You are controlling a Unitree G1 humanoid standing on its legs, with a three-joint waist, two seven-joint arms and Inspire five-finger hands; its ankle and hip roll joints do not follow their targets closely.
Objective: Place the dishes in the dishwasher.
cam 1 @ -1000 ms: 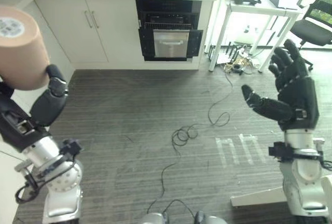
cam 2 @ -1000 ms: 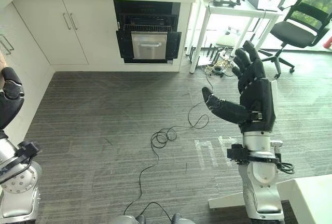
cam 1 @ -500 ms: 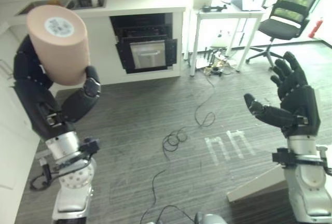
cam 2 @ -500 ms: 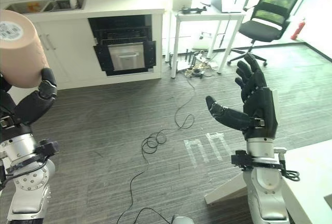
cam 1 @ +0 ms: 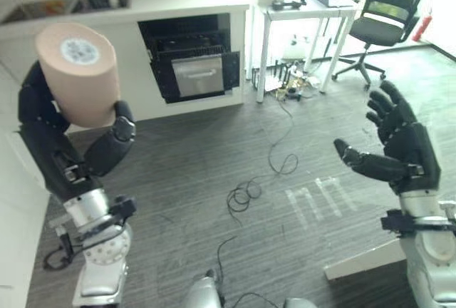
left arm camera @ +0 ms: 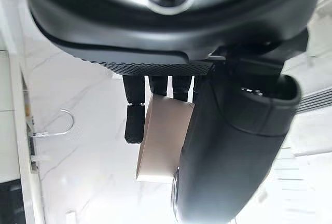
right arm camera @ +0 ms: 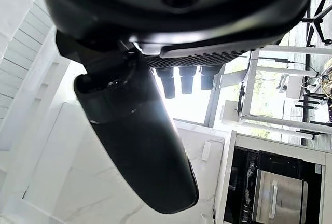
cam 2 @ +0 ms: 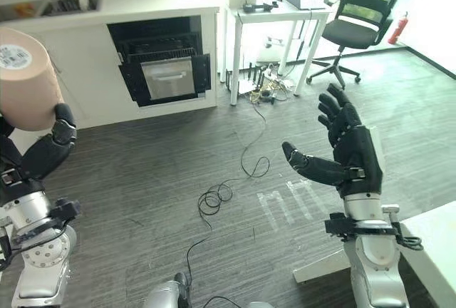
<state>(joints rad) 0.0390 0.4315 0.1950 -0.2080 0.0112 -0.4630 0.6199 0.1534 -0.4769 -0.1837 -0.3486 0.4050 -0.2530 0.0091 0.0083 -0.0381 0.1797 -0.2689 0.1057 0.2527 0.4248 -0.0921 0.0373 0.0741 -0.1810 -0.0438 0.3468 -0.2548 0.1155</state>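
A tan cup (cam 1: 78, 73) with a round white sticker on its base is held bottom-up at the left, high above the floor. My left hand (cam 1: 53, 133) is shut on the cup (left arm camera: 163, 136), fingers behind it and thumb (cam 1: 114, 140) in front. My right hand (cam 1: 395, 151) is raised at the right, open, palm turned inward, holding nothing. The dishwasher (cam 1: 192, 58) is built into the white cabinets at the far wall, its dark door (cam 1: 199, 76) hanging partly open.
Grey carpet floor (cam 1: 214, 158) with a white table (cam 1: 306, 12) and a black office chair (cam 1: 374, 26) at the far right. A sink (cam 1: 64, 5) sits in the counter above the cabinets. A white board edge (cam 2: 434, 233) lies at the lower right.
The camera view has swung, so the whole scene shifted. My left hand still holds the cup raised, and my right hand stays open.
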